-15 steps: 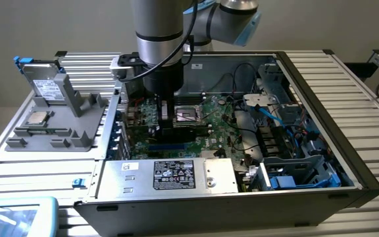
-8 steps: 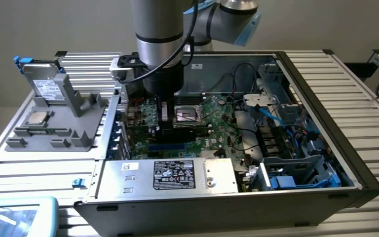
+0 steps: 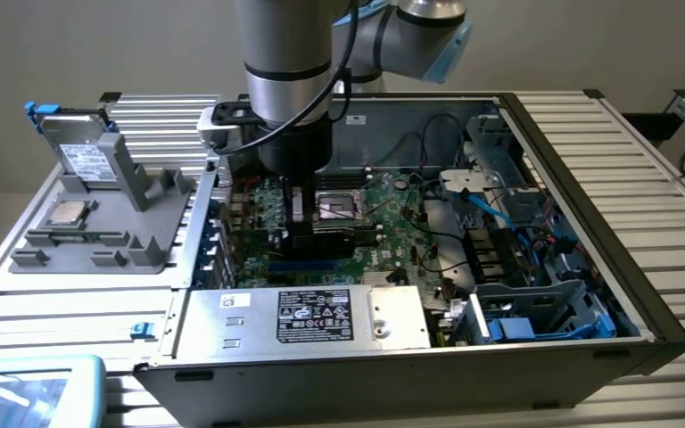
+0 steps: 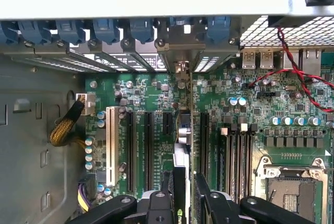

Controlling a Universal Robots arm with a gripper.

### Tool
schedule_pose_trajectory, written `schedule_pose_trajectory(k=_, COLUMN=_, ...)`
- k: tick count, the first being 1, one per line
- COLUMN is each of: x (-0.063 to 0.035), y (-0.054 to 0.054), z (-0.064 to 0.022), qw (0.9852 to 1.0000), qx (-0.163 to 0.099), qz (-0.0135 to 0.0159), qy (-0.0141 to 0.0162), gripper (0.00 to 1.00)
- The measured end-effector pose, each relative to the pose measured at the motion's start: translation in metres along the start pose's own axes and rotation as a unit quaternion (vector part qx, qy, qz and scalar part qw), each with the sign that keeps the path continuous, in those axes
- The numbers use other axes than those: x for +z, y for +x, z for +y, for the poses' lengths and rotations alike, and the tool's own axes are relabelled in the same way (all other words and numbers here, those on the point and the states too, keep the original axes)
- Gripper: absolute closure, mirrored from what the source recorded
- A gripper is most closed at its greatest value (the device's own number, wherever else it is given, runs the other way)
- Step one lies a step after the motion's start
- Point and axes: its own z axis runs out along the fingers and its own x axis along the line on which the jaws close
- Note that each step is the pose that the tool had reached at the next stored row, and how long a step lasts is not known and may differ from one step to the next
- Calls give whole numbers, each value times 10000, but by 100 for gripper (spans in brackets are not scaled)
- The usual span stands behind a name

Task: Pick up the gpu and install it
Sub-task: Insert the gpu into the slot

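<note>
I hold the gpu [image 4: 181, 130] edge-on between my black fingers [image 4: 168, 190], so my gripper [image 4: 183, 185] is shut on it. It stands upright over the green motherboard [image 4: 146, 93], in line with the black expansion slots [image 4: 147, 145]. Its silver end bracket [image 4: 180, 44] reaches the rear slot openings of the case. Whether the card sits in a slot I cannot tell. In the exterior view my gripper [image 3: 307, 223] is lowered into the open computer case [image 3: 628, 267], just to the exterior view's left of the CPU socket [image 3: 340, 207].
A grey parts holder [image 3: 93, 241] lies at the exterior view's left, carrying a silver drive with blue clips [image 3: 81, 152], a CPU [image 3: 67, 212] and a memory stick [image 3: 75, 237]. The power supply [image 3: 307, 316] lies along the case wall nearest the exterior view, and a blue drive cage [image 3: 533, 312] sits at the case front. Red and black wires [image 4: 292, 72] run near the rear ports.
</note>
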Motion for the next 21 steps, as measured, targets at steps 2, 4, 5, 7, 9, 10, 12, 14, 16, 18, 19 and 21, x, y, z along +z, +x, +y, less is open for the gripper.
schedule_pose_trajectory(k=2, x=1, y=18, z=-1, qw=10000, qx=0, qz=-38, qy=-1, gripper=73)
schedule_pose_trajectory(k=4, x=2, y=40, z=-1, qw=10000, qx=2, qz=-76, qy=-1, gripper=73)
schedule_pose_trajectory(k=5, x=2, y=40, z=0, qw=10000, qx=3, qz=-77, qy=-1, gripper=73)
schedule_pose_trajectory(k=7, x=2, y=40, z=0, qw=10000, qx=3, qz=-77, qy=-1, gripper=73)
schedule_pose_trajectory(k=9, x=2, y=44, z=-2, qw=10000, qx=3, qz=-89, qy=-2, gripper=73)
schedule_pose_trajectory(k=10, x=3, y=46, z=-5, qw=9999, qx=4, qz=-105, qy=-2, gripper=73)
schedule_pose_trajectory(k=12, x=3, y=51, z=-11, qw=9999, qx=6, qz=-134, qy=-3, gripper=73)
schedule_pose_trajectory(k=14, x=3, y=51, z=-11, qw=9999, qx=7, qz=-134, qy=-3, gripper=73)
schedule_pose_trajectory(k=16, x=3, y=51, z=-11, qw=9999, qx=7, qz=-135, qy=-2, gripper=73)
schedule_pose_trajectory(k=18, x=4, y=55, z=-14, qw=9999, qx=7, qz=-141, qy=-5, gripper=73)
schedule_pose_trajectory(k=19, x=4, y=60, z=-20, qw=9999, qx=7, qz=-150, qy=-11, gripper=73)
schedule_pose_trajectory(k=21, x=5, y=72, z=-32, qw=9999, qx=7, qz=-170, qy=-32, gripper=73)
